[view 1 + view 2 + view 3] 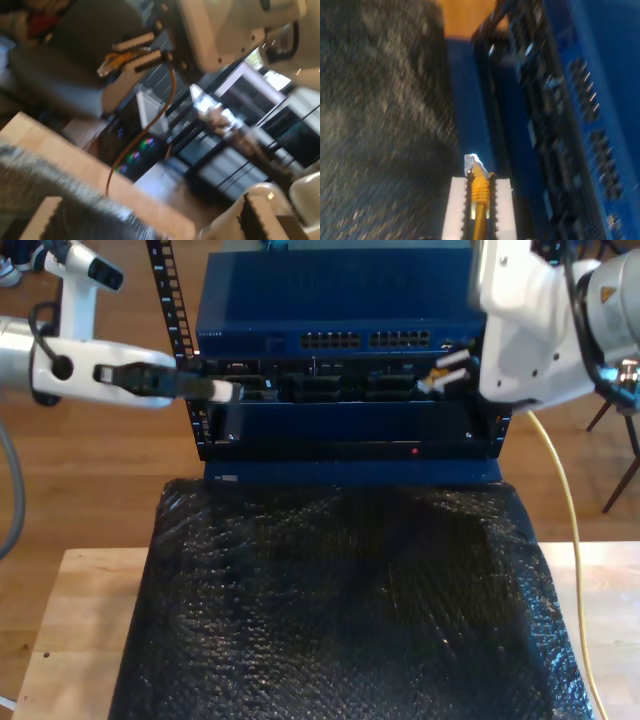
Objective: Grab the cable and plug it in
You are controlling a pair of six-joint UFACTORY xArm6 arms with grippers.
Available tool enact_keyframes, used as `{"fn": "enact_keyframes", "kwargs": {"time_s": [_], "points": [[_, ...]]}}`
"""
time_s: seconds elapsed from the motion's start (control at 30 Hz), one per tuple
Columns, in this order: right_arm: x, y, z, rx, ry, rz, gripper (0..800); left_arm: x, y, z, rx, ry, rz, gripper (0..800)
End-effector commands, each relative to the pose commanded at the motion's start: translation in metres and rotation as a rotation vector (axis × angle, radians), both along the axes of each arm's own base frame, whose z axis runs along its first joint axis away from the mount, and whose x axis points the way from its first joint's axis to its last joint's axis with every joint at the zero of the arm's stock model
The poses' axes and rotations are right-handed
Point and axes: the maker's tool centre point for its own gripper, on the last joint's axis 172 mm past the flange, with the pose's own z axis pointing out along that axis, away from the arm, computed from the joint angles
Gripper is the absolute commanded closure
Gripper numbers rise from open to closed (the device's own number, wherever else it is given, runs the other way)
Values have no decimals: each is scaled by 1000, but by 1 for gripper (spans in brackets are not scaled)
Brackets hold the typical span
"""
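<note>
Starting nearest the exterior camera, a pale wooden table (pixel 85 620) is seen, most of it covered by a black crinkled sheet (pixel 340 600). Along the sheet's edge on the exterior view's right, the cable (pixel 565 540) is seen running as a thin yellow line, up from the table edge and past the sheet's far corner toward a white arm.

Beyond the sheet a blue rack unit (pixel 340 300) stands on the wooden floor (pixel 90 500), with two blocks of dark ports (pixel 365 339) along its upper front and darker modules below them.

At the rack's front, toward the exterior view's right, my second gripper (pixel 447 370) is held level with the middle tier. Its white fingers (pixel 456 200) are closed tight on the cable just behind the plug (pixel 474 164), as the second wrist view records: yellow boot clamped between the ribbed pads, clear plug tip jutting forward. The plug is pointed across the rack's face and lies just beside it; whether it touches a socket cannot be told, the frames being blurred.

At the rack's front on the exterior view's left, my first gripper (pixel 225 390) is held out level on its white arm, close by the perforated rack post (pixel 170 300); contact cannot be judged. In the first wrist view its two fingers (pixel 45 215) are spread wide apart, with nothing held between them, and the clamped cable is seen hanging across the way.
</note>
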Motion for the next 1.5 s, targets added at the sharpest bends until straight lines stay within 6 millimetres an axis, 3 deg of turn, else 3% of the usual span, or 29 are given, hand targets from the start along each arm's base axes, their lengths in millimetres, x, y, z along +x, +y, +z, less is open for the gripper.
{"fn": "enact_keyframes", "kwargs": {"time_s": [0.17, 0.53, 0.73, 0.83, 0.97, 1.2, 1.5], "points": [[-24, -5, -54, -70, 190, 3, 800, -11, 30, -17, 139, -35, -22, 2], [-38, -37, -115, -219, 318, -58, 800, -37, 102, -50, 397, -174, -114, 2], [-38, -42, -129, -245, 345, -54, 800, -56, 133, -67, 543, -273, -209, 1], [-35, -53, -138, -254, 366, -74, 800, -74, 153, -84, 571, -254, -234, 2], [-35, -62, -150, -279, 389, -88, 800, -92, 176, -91, 614, -291, -283, 3], [-33, -87, -164, -388, 407, -156, 800, -135, 188, -109, 623, -394, -447, 2], [-32, -89, -173, -409, 423, -156, 800, -179, 223, -130, 545, -540, -446, 1]]}}
